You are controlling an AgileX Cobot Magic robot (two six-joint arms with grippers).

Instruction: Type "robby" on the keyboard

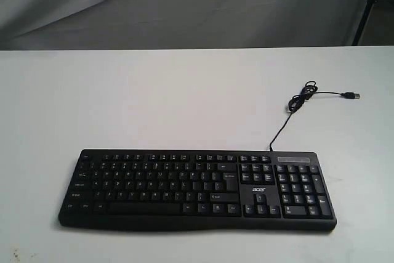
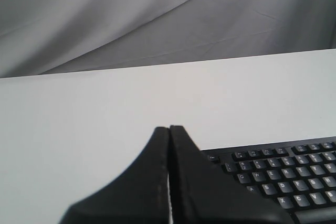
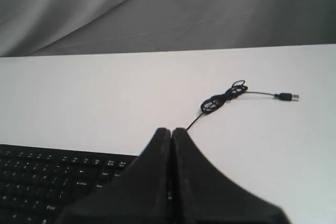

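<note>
Since neither pincer shows in the exterior view, step: the end, I judge; no key is touched and "robby" has been typed
Keyboard: flat on the white bench, near its front edge in the exterior view; long side across the view, number pad at the right end
Cable: leaves the back edge above the number pad; runs away to a small coil; its plug lies loose on the bench, joined to nothing
Left pincer: clenched, tips together, grasping nothing; raised clear of the keys, with the keyboard's left end beyond it
Right pincer: clenched and empty too; the number-pad end and the cable coil lie beyond it
Legends: too small to read in the exterior view
Next move, as I judge: no more keys to press; the arms need only stay clear of the keyboard
</note>
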